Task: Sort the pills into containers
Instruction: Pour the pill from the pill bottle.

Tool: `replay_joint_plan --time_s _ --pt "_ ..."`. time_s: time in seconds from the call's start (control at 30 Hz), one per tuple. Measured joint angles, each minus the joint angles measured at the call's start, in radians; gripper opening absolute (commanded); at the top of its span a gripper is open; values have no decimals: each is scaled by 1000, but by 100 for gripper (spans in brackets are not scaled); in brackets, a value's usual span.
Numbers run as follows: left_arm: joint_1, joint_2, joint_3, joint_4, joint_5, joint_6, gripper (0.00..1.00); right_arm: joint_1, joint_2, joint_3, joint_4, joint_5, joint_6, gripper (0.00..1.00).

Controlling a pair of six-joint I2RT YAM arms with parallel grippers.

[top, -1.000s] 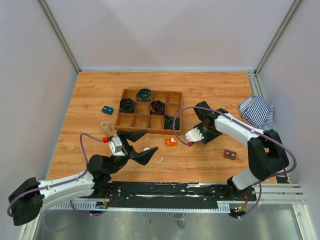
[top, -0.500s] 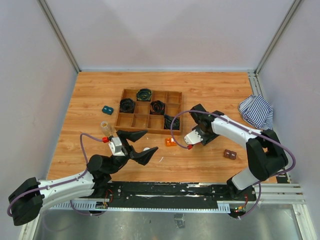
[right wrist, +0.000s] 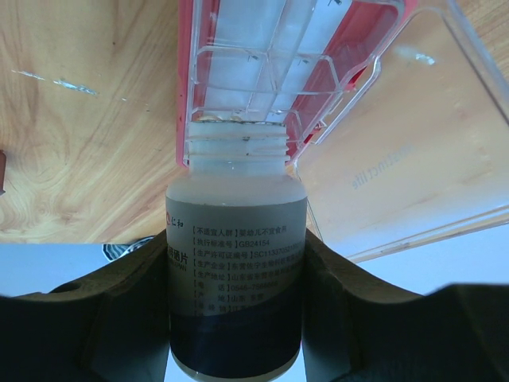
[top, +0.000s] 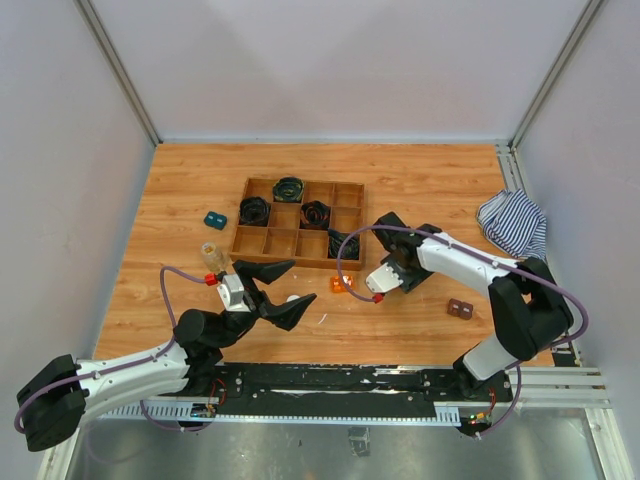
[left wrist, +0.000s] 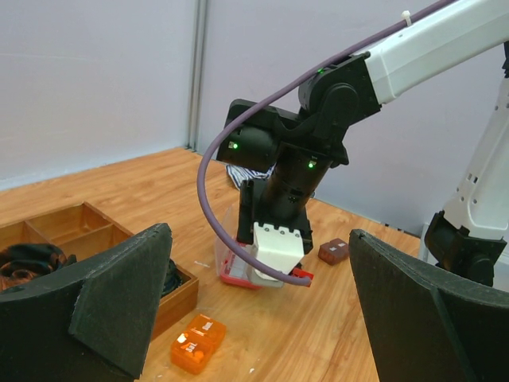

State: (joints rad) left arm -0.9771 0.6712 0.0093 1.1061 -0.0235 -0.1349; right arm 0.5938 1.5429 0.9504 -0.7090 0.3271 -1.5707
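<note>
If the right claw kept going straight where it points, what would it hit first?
The open pink box. The bottle in the right claw has its mouth right at the box's edge, with nothing visible between, though depth is unclear.

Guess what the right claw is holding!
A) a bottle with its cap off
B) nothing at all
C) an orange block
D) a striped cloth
A: the right claw grips a bottle whose threaded neck is bare, its mouth at the open pink box.
</note>
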Motion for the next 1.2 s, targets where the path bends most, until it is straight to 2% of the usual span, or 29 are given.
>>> replay_joint_plan --time_s 1.2 --pt "0 -2 0 0 1 0 99 82 51 -6 -24 126 13 1"
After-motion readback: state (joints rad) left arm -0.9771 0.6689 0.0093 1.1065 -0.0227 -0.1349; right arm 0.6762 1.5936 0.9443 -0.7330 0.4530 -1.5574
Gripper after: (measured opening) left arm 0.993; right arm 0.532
